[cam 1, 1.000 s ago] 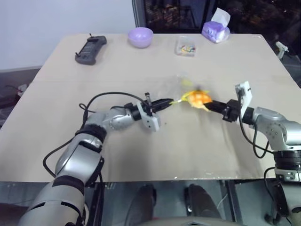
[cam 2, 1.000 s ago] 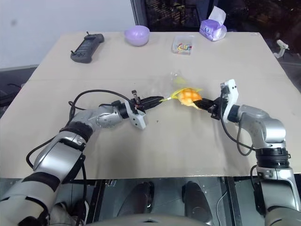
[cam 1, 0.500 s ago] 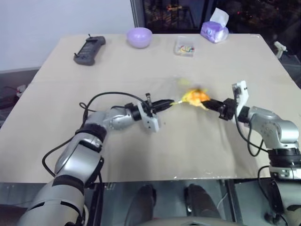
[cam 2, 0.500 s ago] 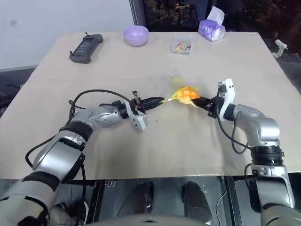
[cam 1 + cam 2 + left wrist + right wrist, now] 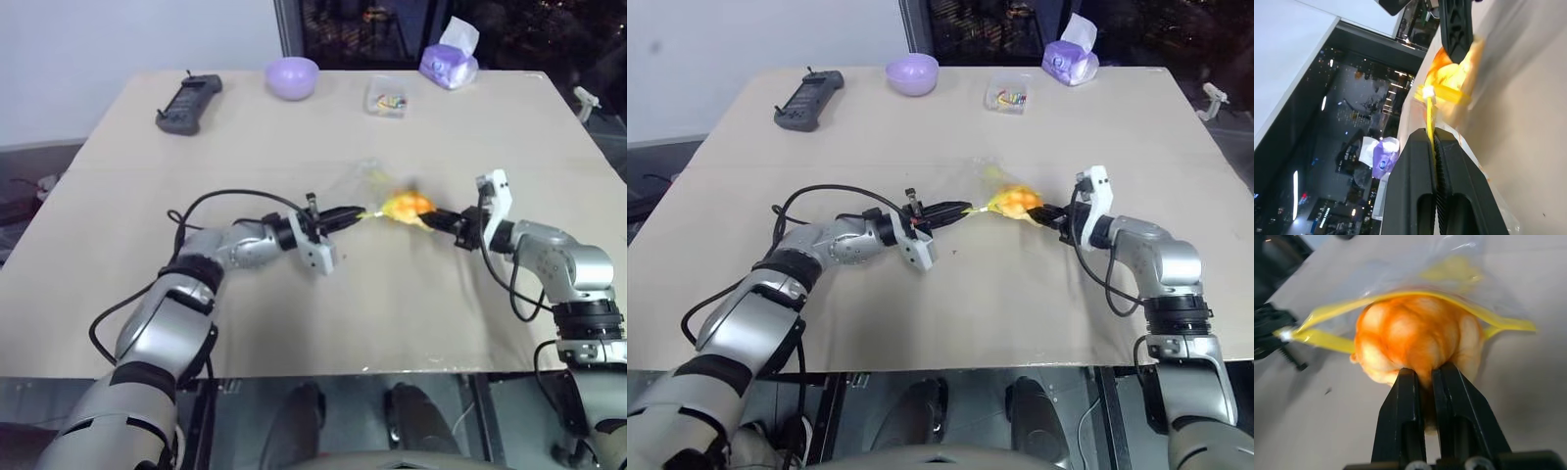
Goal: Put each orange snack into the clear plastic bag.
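The counter (image 5: 950, 294) carries, at its far edge, a lilac bowl (image 5: 912, 72), a black remote (image 5: 808, 98), a small clear box (image 5: 1010, 97) and a purple tissue pack (image 5: 1070, 61), all well apart from the work in the middle. There the clear plastic bag (image 5: 991, 179) is lifted a little off the counter, with its mouth facing the right arm. The left gripper (image 5: 958, 210) has its fingers (image 5: 1422, 161) closed on the yellow seal strip at one corner of the mouth and holds it taut. The right gripper (image 5: 1042, 215) has its fingers (image 5: 1405, 406) clamped on the orange snack (image 5: 1418, 345). Compared with one second ago, the snack has gone further toward the left gripper: the yellow strip now arches over the top of the bun, so its front part is inside the mouth, while its rear part with the fingers is outside. The left gripper has kept its place. I judge that the insertion is about half done; the snack must go deeper before the right fingers let go, otherwise it may roll back out onto the counter.
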Robot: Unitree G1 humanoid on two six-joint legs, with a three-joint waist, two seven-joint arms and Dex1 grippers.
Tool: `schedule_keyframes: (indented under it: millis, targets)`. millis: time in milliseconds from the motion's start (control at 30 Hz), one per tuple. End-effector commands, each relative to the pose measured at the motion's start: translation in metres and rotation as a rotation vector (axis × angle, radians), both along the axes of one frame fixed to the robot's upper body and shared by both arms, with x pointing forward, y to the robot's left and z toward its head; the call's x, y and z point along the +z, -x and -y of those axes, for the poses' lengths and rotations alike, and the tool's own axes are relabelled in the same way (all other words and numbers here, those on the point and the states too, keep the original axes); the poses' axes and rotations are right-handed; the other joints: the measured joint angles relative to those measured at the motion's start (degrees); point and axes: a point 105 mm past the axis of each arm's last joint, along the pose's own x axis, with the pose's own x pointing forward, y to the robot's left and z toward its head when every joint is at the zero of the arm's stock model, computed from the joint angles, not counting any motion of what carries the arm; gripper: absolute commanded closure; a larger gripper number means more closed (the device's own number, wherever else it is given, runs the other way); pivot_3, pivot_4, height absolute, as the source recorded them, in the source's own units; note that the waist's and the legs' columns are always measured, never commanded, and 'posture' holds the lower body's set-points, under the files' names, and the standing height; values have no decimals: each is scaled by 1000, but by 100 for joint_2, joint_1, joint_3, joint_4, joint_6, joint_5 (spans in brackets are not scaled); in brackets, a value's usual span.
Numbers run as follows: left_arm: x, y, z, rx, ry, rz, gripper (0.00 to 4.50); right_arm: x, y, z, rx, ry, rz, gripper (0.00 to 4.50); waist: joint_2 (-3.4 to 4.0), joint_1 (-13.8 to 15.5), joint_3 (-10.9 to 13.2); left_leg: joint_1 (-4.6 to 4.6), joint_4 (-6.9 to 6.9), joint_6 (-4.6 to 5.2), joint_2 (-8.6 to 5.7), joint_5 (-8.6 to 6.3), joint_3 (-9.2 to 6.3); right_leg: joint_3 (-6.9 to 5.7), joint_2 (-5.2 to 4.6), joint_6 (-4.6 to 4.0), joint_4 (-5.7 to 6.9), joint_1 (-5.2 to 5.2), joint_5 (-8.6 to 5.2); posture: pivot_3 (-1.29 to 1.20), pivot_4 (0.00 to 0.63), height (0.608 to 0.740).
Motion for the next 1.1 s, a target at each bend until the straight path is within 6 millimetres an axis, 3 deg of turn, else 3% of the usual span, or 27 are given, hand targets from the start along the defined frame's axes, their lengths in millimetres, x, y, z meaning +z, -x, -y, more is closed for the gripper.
schedule_keyframes:
  millis: [33,100,200,267,333,400,533,667,767,867,967,1033,1100]
  targets:
    - [13,1,5,-32,23,37,4500,18,-5,-6,-15,-38,51,4457,0,-6,0,-1,-1,0,0,0,0,0,0,0,-1,0,0,0,150,740]
    - [13,2,7,-40,24,37,4500,10,-12,1,-65,-3,38,4457,-1,-6,0,-1,0,0,-1,0,5,4,-1,0,-1,0,0,0,150,740]
    - [12,3,9,-47,25,36,4500,25,-3,-12,11,-87,60,4457,0,2,0,0,2,0,-1,0,2,1,-1,0,1,0,0,0,150,740]
    - [12,3,10,-49,25,35,4500,14,-19,-1,-104,-46,23,4457,0,-1,0,0,1,0,0,0,1,1,-1,0,0,0,0,0,150,740]
    - [12,3,10,-51,25,35,4500,9,-21,3,-113,-25,22,4457,0,-1,0,0,2,0,-1,0,4,3,-2,0,0,0,0,0,150,740]
    - [12,3,11,-54,25,34,4500,25,-11,-10,-26,-115,48,4457,0,0,0,0,2,0,-2,0,3,2,-2,0,0,0,0,0,150,740]
    - [11,4,12,-57,26,32,4500,13,-35,13,-213,-65,13,4457,0,-12,0,2,0,0,-1,0,6,5,-2,0,1,-1,0,0,150,740]
    - [10,5,13,-61,27,29,4500,34,-16,-9,-46,-181,44,4457,1,-2,0,-1,0,0,-1,0,2,2,-1,0,1,-2,0,0,150,740]
    - [10,5,13,-62,28,28,4500,17,-36,10,-217,-97,14,4457,0,-8,0,-1,-1,0,-1,0,6,5,-2,0,-2,-2,0,0,150,740]
    - [10,5,13,-63,28,27,4500,32,-12,-18,-18,-154,61,4457,0,0,0,-1,0,0,-1,0,4,3,-1,0,2,-4,0,0,150,740]
    - [10,5,13,-64,28,27,4500,15,-23,-12,-99,-39,59,4457,1,-18,-1,-1,-1,0,0,0,6,6,0,0,1,-4,0,0,150,740]
    - [10,5,14,-66,29,27,4500,28,-8,-31,24,-95,99,4457,1,-11,0,-1,0,0,-1,0,6,6,-1,0,1,-5,0,0,150,740]
    - [10,5,14,-68,29,28,4500,37,-5,-37,45,-136,107,4457,1,-13,0,-1,0,0,0,0,4,4,0,0,2,-5,0,0,150,740]
